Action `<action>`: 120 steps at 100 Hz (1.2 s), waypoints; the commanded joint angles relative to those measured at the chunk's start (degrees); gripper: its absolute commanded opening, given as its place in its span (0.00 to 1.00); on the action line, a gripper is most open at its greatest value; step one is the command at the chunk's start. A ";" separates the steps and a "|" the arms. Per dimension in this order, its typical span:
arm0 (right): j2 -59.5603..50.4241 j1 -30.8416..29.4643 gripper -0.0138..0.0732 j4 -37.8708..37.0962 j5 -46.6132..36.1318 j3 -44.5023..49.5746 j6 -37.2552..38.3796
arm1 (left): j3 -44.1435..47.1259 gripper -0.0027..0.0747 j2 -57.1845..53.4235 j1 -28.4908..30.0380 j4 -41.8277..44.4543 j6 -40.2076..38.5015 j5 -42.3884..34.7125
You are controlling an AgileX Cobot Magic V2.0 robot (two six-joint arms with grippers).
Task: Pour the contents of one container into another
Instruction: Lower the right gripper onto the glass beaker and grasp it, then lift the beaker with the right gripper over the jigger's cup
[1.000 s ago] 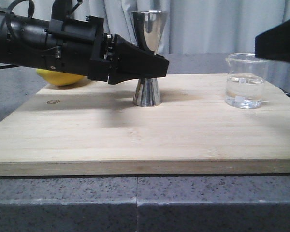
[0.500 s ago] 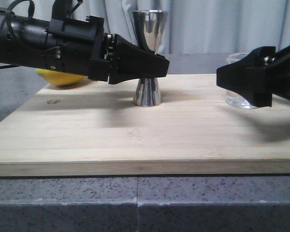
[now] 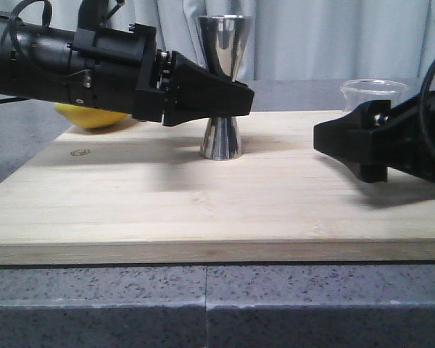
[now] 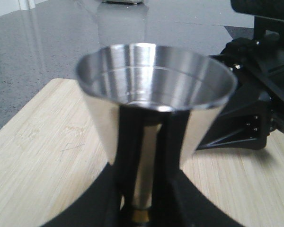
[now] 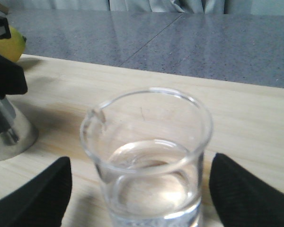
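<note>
The steel hourglass jigger (image 3: 222, 43) stands upright on the wooden board (image 3: 203, 210), and my left gripper (image 3: 228, 100) is shut on its narrow waist. In the left wrist view its empty upper cup (image 4: 156, 90) fills the frame above the left gripper (image 4: 142, 215). The clear glass beaker (image 5: 149, 161), partly filled with clear liquid, stands at the board's right. My right gripper (image 5: 144, 198) is open, one finger (image 5: 33, 198) on each side with gaps to the glass. In the front view the right gripper (image 3: 348, 145) hides all but the beaker's rim (image 3: 373, 87).
A yellow lemon (image 3: 94, 116) lies behind my left arm at the board's back left, also showing as the lemon (image 5: 9, 42) in the right wrist view. A grey speckled counter (image 3: 203, 304) surrounds the board. Curtains hang behind.
My right gripper has come down and leftward around the beaker, now covering most of it in the front view. The left gripper and jigger have not moved.
</note>
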 commanded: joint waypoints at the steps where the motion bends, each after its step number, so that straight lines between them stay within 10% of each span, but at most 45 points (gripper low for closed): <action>1: -0.38 0.11 0.78 0.24 -5.38 -1.53 0.08 | -1.48 0.01 -2.18 -0.45 -4.45 0.01 3.50; 31: 1.41 -0.56 0.77 0.24 -4.85 -3.33 0.08 | -1.48 0.01 -2.18 -0.45 -4.45 0.01 3.50; 74: 1.41 -0.56 0.46 0.24 -4.77 -3.33 -0.02 | -1.48 0.01 -2.18 -0.45 -4.45 0.01 3.50; 120: -4.87 -1.86 0.45 0.13 6.31 -6.98 -4.72 | -1.48 0.01 -2.18 -0.45 -4.45 0.01 3.50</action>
